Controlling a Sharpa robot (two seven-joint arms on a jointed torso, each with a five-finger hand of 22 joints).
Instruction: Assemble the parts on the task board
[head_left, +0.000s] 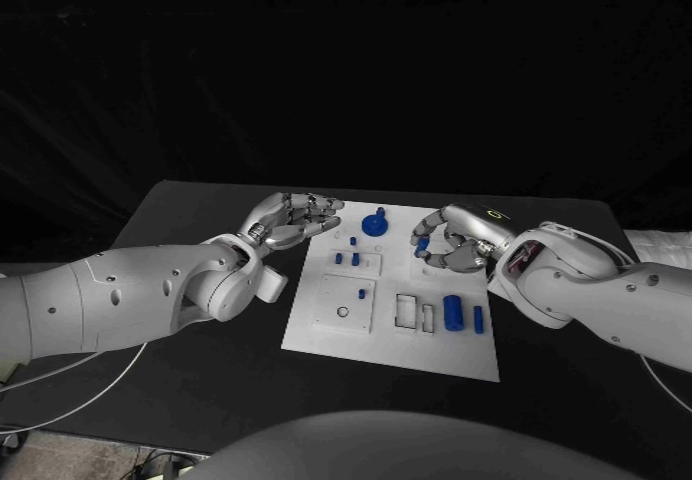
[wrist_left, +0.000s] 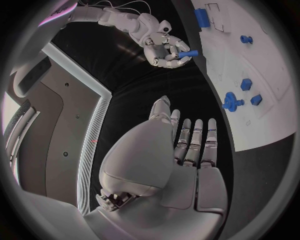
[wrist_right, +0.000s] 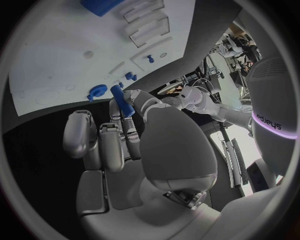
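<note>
A white task board (head_left: 325, 330) lay at the centre of the black table (head_left: 188, 215), dark surroundings behind. At the board's upper right edge, the right robot hand (head_left: 450, 243) pinched a blue peg (wrist_left: 187, 53). The left robot hand (head_left: 293, 219), fingers straight and apart, held nothing at its upper left corner.

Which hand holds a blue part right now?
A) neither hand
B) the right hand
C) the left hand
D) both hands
B: the right hand pinches a blue peg in its fingers, while the left hand has its fingers apart and holds nothing.
</note>
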